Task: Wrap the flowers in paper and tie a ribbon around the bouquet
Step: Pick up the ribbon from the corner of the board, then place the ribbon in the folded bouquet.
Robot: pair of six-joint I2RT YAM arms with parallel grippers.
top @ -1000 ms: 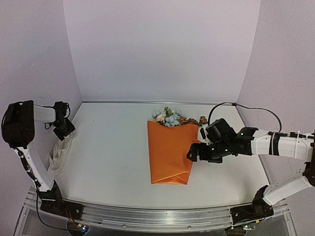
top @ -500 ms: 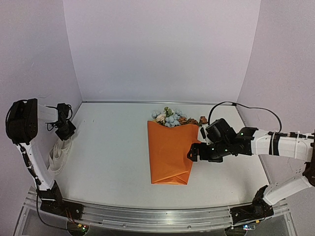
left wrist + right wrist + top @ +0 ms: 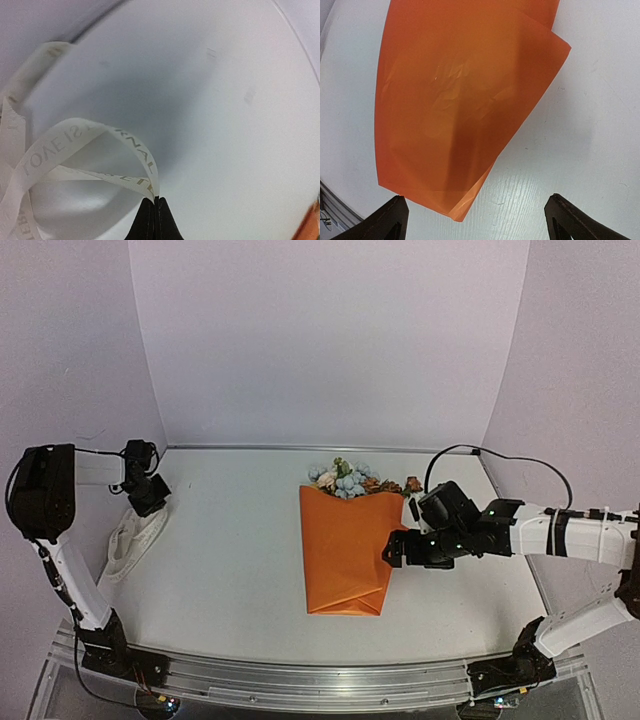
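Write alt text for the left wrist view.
The shut left gripper pinches a loop of cream ribbon printed with grey letters, over the white table. More ribbon lies at left; a sliver of orange paper shows at lower right.

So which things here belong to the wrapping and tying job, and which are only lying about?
Job: orange paper; flowers sticking out of it; ribbon, pinched in the left gripper.
Lying about: one small rust-coloured piece beside the flowers, maybe a loose bloom.

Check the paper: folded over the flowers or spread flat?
Folded. The paper lies as an orange wrap, its flaps overlapping in the right wrist view, with the flowers poking out its far end.
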